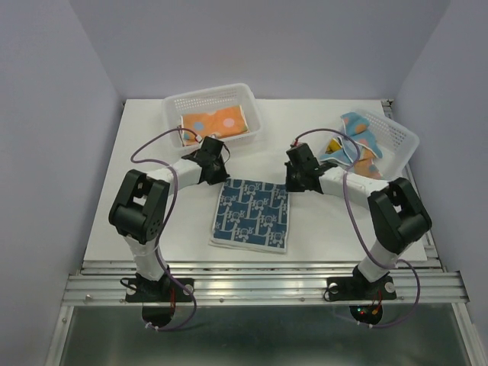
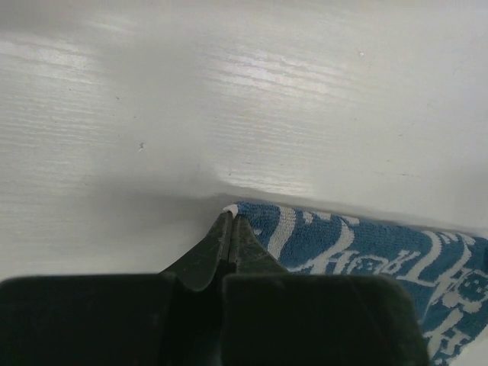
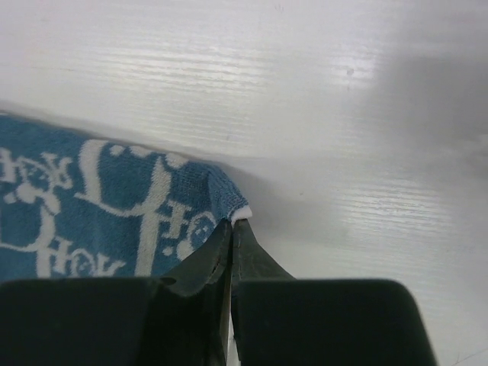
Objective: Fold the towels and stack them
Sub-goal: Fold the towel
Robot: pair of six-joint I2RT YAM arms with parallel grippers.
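Both arms reach in from 6 o'clock with elbows bowed outward. The forearms angle toward the middle of the table (image 1: 320,229) and the wrists tip down.

The left gripper (image 2: 231,223) sits at the 11 o'clock corner of the navy towel (image 1: 252,217). Its jaws are closed tight on that corner, and I see the white hem right at the tips. The right gripper (image 3: 232,227) is at the 1 o'clock corner, jaws likewise pinched together on the cloth, which puckers a little there.

The navy towel lies flat at table centre, pale pattern up, with a pale edge along its 6 o'clock side.

At 11 o'clock the left basket (image 1: 206,93) holds an orange towel (image 1: 213,122) with coloured dots. At 2 o'clock the right basket (image 1: 408,137) holds a rumpled blue towel (image 1: 357,130) with orange and yellow spots.
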